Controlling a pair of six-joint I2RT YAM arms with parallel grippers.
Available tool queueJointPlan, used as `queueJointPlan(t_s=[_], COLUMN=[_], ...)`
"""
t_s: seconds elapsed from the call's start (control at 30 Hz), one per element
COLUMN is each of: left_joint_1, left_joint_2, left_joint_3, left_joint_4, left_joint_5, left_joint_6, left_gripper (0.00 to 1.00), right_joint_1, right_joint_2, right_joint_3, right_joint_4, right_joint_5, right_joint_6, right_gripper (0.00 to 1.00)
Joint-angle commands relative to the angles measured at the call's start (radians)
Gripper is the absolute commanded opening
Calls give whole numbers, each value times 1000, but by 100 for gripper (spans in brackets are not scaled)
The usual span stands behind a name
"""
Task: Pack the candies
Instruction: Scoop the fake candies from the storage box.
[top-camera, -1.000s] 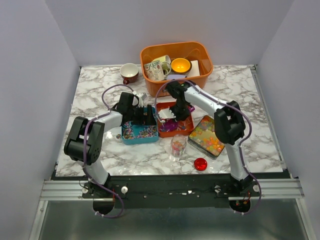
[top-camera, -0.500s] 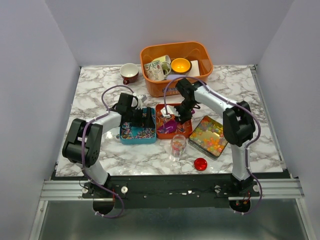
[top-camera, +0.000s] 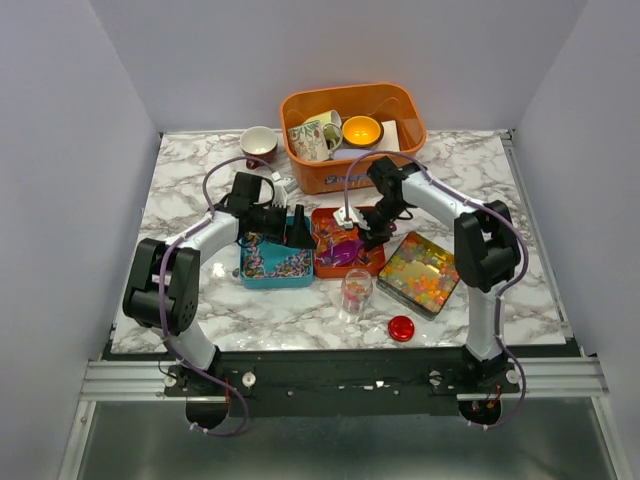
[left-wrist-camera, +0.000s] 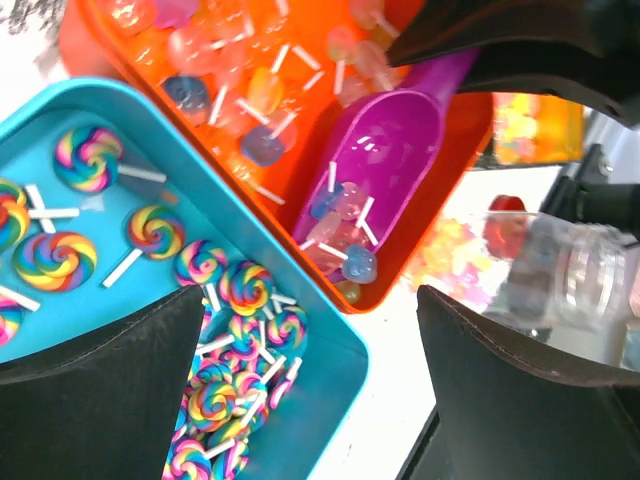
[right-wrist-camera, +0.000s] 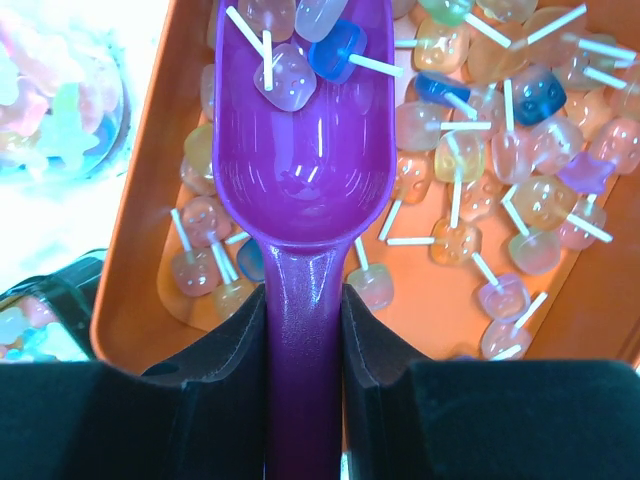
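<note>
The right gripper (right-wrist-camera: 305, 330) clamps the purple scoop (right-wrist-camera: 300, 160), its bowl dipped in the orange tray (right-wrist-camera: 122, 295) to gather candies (right-wrist-camera: 285, 75); the left gripper (left-wrist-camera: 310, 355) gapes empty.

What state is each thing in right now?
Purple plastic scoop: gripped by its handle, a few candies in the bowl.
Right gripper: shut on scoop.
Left gripper: open, empty.
Clear plastic jar: upright, uncapped.
Small round red lid: off, lying flat.
Orange tray: holding candies.
Teal tin: open, holding candies.

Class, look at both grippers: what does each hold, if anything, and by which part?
The right gripper holds the purple scoop by its handle. The left gripper holds nothing.
</note>
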Motion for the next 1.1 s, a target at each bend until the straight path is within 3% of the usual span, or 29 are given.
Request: queueJointPlan(t_s=[0.0,0.17,0.33,0.67,0.97,1.07], left_joint_1=[23,49,94,160,161,157], left_joint_2=[-42,-50,-33,-10,-37,-70], left_joint_3=[37,100,204,325,313,278], left_joint_4=[-80,-216,-437,-603,-571,-477], left_joint_5=[140,180,172,65,-54,-259], left_joint_6=[78,153,319,474,465,405], left_gripper=[99,99,99,99,99,99], right_joint_1=[-30,-79,-125,-192,-258,-268], right_joint_2=[-64,-71,-73,-162,-301,-379], right_joint_3=[-39,-57,-69,-221,-253,-264], right_joint_4=[16,31,32,213,283,217], right_joint_5=[-77,-120,-205,-319,-355,-306], right_joint_6=[-3,6,34,135,298,289], right_gripper=[1,1,1,1,1,1])
